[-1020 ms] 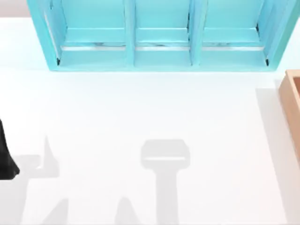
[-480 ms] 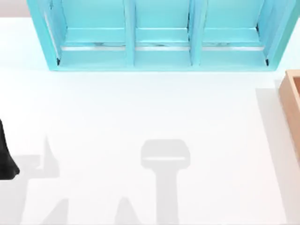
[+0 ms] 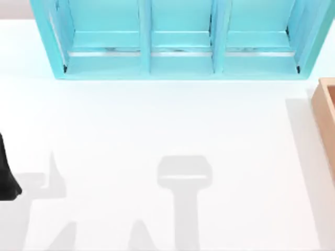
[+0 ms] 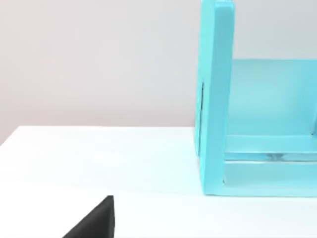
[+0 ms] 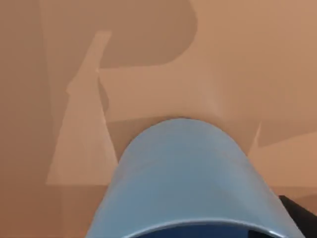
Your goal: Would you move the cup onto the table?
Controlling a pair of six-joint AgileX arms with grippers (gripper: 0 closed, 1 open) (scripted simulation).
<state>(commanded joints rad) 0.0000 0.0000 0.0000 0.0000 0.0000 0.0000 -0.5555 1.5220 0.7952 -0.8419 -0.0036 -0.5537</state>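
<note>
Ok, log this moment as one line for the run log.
cup: close under right wrist camera, over tan wooden box | table: cup not on it | left arm: parked at table's left edge | shelf unit: at back

Rendered simulation bench — bare white table [image 3: 157,125], turquoise shelf unit [image 3: 178,42].

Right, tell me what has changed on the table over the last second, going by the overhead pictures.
Nothing has visibly changed in the top view. The dark part of the left arm sits at the same spot at the left edge of the table, the shadows lie as before, and the turquoise shelf unit and tan wooden box have not shifted.
</note>
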